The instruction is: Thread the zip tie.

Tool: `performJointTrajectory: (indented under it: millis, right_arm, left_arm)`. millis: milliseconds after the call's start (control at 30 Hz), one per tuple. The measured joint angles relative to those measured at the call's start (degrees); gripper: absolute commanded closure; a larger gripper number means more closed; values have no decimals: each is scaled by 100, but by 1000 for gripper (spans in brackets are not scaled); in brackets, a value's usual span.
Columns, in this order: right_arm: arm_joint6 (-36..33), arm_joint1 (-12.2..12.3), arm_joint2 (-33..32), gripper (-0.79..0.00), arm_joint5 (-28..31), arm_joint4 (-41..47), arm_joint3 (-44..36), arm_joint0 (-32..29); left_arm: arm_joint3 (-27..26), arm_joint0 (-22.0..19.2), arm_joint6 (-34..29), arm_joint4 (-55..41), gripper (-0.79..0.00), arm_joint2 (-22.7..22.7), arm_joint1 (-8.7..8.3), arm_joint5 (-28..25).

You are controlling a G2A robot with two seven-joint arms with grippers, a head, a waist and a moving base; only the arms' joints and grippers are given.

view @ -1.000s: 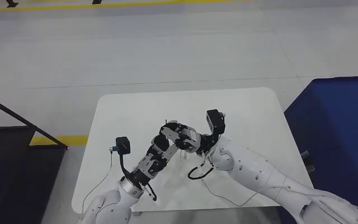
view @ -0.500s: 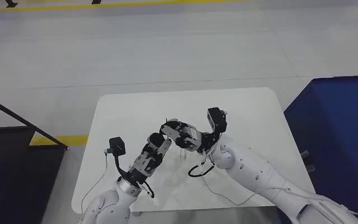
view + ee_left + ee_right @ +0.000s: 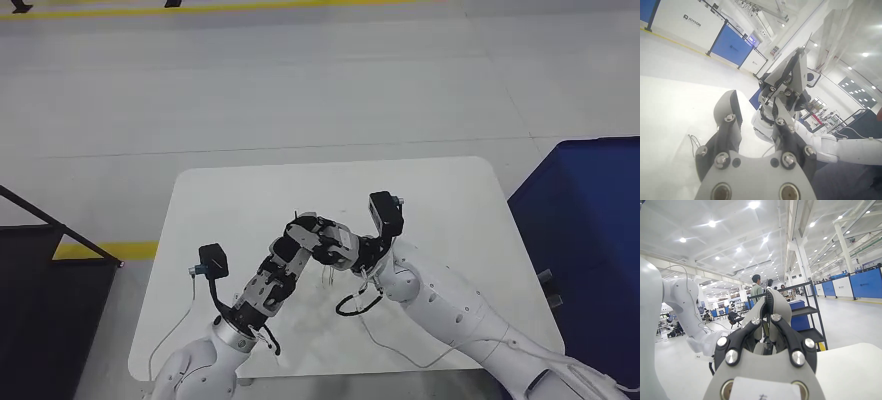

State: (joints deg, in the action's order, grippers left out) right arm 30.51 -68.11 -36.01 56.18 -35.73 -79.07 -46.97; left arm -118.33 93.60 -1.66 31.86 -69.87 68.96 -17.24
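Note:
Over the middle of the white table (image 3: 440, 200) my two grippers meet. My right gripper (image 3: 769, 292) is shut on a thin black zip tie (image 3: 766, 283), whose end sticks out past the fingertips. In the left wrist view the right gripper (image 3: 800, 56) stands just beyond my own, the zip tie (image 3: 808, 40) pointing up from it. My left gripper (image 3: 755, 96) is open, one finger (image 3: 734, 106) well apart from the other, which lies close against the right gripper. From above, the left gripper (image 3: 292, 240) and the right gripper (image 3: 314, 232) sit side by side.
A thin dark wire-like piece (image 3: 693, 140) lies on the table below the grippers. A black cable loop (image 3: 352, 305) hangs by the right arm. A dark blue bin (image 3: 590, 220) stands off the table's right side. A dark rack (image 3: 40, 300) is at the left.
The left arm stayed close by the right gripper while its own fingers closed partway. The right gripper has held nearly still, shut on the zip tie.

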Motion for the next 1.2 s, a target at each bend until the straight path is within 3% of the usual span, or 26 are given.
performJointTrajectory:
  millis: [100, 400, 433, 467, 733, 967, 1200]
  right_arm:
    - [-101, -43, -59, 0, 17, 15, 14, -42]
    - [-315, -153, -310, 0, 38, 40, 37, -131]
    - [-332, -160, -342, -200, 46, 39, 39, -142]
    - [-364, -170, -381, -785, 57, 41, 47, -157]
    - [-420, -161, -861, -785, 156, -17, -71, -305]
    - [-24, -29, -1564, -785, 182, -255, -632, -795]
    - [-24, -30, -1572, -785, 182, -256, -634, -797]
  left_arm:
    - [-13, 0, 2, -39, 0, -27, 2, -15]
    - [-67, 89, 35, 9, 0, -91, -3, -169]
    - [-76, 104, 40, 34, 0, -98, -5, -201]
    - [-87, 124, 57, 83, 0, -107, -8, -262]
    - [-48, 275, 374, 682, 0, -166, -15, -348]
    - [49, 299, 436, 1156, 0, -166, -24, -387]
    - [48, 299, 431, 1147, 0, -165, -24, -386]
